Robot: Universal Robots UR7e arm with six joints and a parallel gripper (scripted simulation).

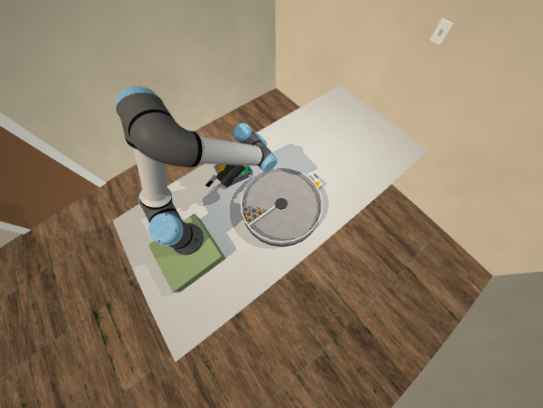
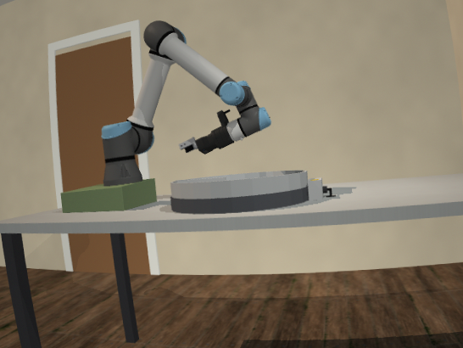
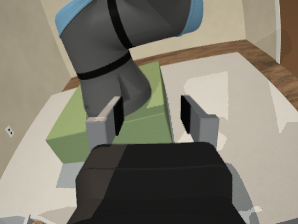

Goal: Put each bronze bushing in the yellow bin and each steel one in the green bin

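Fingers [image 1: 211, 183] [image 2: 186, 146] open; bins [image 1: 221, 168] [image 1: 245, 171] mostly hidden under gripper.

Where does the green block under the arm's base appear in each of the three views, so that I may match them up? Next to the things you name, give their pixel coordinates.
Top: the green block [image 1: 199, 271] [image 2: 91, 201] [image 3: 67, 145], left of centre, lower half.
Exterior: left, on the table's near-left part.
Wrist: upper left to centre, beyond the fingers.
Shared landmark: the arm's dark base [image 1: 191, 239] [image 2: 122, 171] [image 3: 107, 92].

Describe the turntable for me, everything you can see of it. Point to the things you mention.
The turntable [image 1: 298, 219] [image 2: 237, 205] is round and sits flat on the table [image 1: 368, 129] [image 2: 390, 193]. It has a grey disc, dark central hub, pale raised wall and dark base. A thin pale bar runs from hub to wall; orange and grey bushings [image 1: 254, 214] cluster beside it.
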